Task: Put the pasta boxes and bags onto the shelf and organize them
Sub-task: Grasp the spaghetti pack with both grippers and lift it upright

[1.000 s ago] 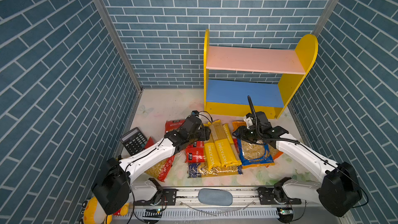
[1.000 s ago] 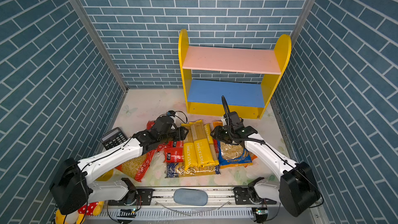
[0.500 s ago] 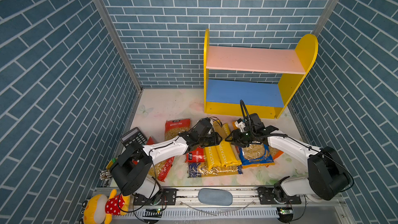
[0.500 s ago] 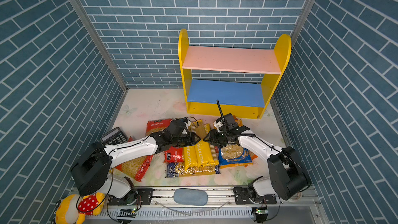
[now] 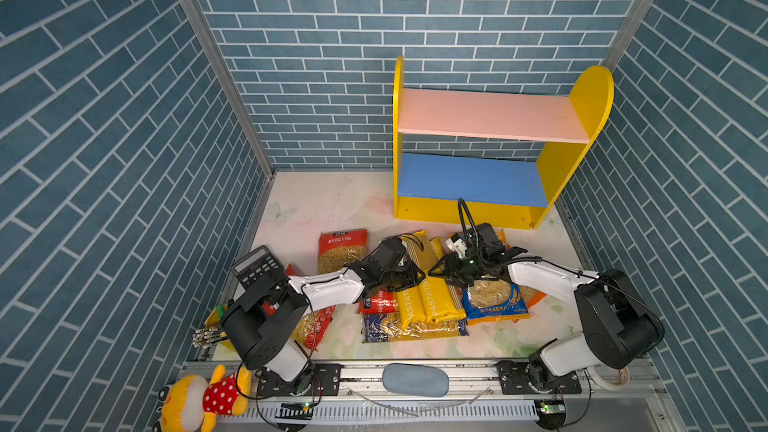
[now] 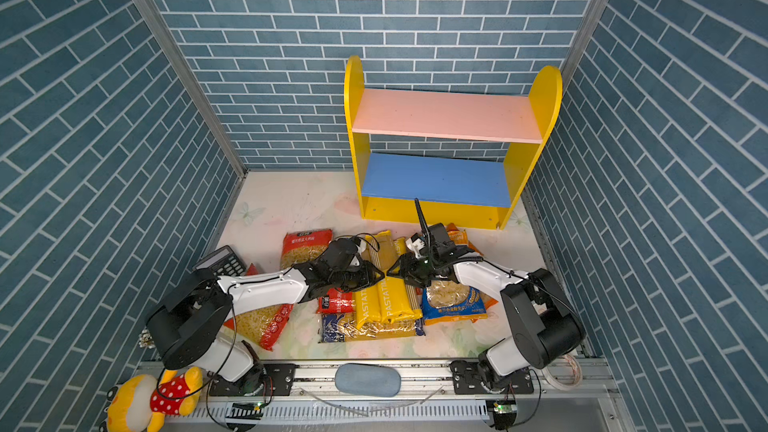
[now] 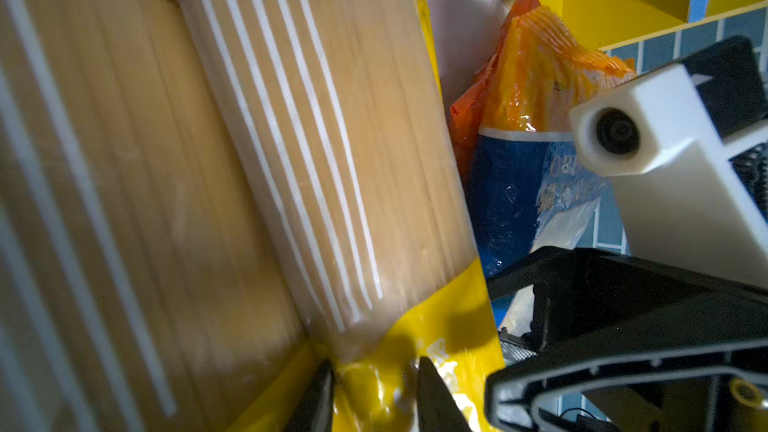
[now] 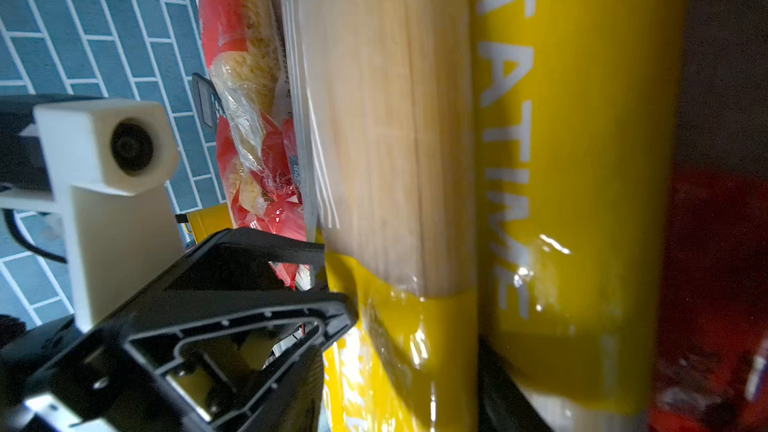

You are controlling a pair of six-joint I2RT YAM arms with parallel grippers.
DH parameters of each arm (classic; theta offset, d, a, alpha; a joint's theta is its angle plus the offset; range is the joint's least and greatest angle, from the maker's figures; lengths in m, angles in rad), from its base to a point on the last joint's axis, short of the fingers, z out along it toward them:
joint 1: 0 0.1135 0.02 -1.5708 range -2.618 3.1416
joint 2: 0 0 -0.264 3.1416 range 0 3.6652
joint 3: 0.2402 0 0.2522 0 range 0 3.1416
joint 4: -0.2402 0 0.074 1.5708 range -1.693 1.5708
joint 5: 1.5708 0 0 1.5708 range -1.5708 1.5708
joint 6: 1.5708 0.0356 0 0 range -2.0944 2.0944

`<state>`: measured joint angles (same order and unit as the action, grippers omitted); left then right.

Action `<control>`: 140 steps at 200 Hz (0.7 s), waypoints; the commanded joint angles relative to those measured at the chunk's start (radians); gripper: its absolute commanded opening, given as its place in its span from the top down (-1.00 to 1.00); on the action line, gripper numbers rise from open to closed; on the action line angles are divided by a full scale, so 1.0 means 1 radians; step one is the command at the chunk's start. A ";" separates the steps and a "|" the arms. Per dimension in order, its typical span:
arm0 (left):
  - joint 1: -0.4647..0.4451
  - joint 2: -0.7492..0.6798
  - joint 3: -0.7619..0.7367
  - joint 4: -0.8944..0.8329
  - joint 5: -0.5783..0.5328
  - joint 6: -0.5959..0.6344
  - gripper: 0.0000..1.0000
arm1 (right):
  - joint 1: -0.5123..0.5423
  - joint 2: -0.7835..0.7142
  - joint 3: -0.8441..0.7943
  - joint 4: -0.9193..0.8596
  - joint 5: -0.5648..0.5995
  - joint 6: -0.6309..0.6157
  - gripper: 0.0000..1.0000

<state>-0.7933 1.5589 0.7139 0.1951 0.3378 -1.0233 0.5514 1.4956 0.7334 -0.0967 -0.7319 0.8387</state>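
Pincers, since a second ago: drawn toward each other, the left one narrowed.
Left pincer (image 5: 417, 278), both top views: low over the pile, almost tip to tip with the right pincer (image 5: 436, 274).
Long yellow-and-tan plastic "PASTATIME" spaghetti packs (image 5: 434, 301): side by side on the pale floral counter (image 5: 324, 205), under both pincers.
Two-tier wooden shelf with yellow sides, pink and blue boards (image 5: 486, 114): behind the pile, at the back wall.
Blue crinkly bag of short pasta (image 5: 494, 301): touching the packs, under the right arm.
Left wrist view: closing over the yellow wrap of one spaghetti pack, dark fingertips (image 7: 324, 392) still apart.
Right wrist view: close alongside the yellow lettered pack; spread or gripping, cannot tell.
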 commanded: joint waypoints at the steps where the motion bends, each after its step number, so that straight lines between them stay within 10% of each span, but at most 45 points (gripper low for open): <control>1: 0.013 0.012 -0.056 0.100 0.041 -0.043 0.43 | 0.024 0.024 -0.058 0.117 -0.053 0.061 -0.08; 71: 0.070 -0.038 -0.099 0.161 0.083 -0.059 0.46 | 0.026 -0.012 -0.115 0.349 -0.065 0.162 0.44; 140: 0.214 -0.238 -0.154 0.220 0.159 -0.051 -0.01 | 0.033 -0.148 -0.132 0.486 -0.046 0.224 0.85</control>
<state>-0.6292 1.4078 0.5720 0.3817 0.4526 -1.0954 0.5724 1.4452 0.5953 0.2310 -0.7490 1.0370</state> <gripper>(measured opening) 0.472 0.161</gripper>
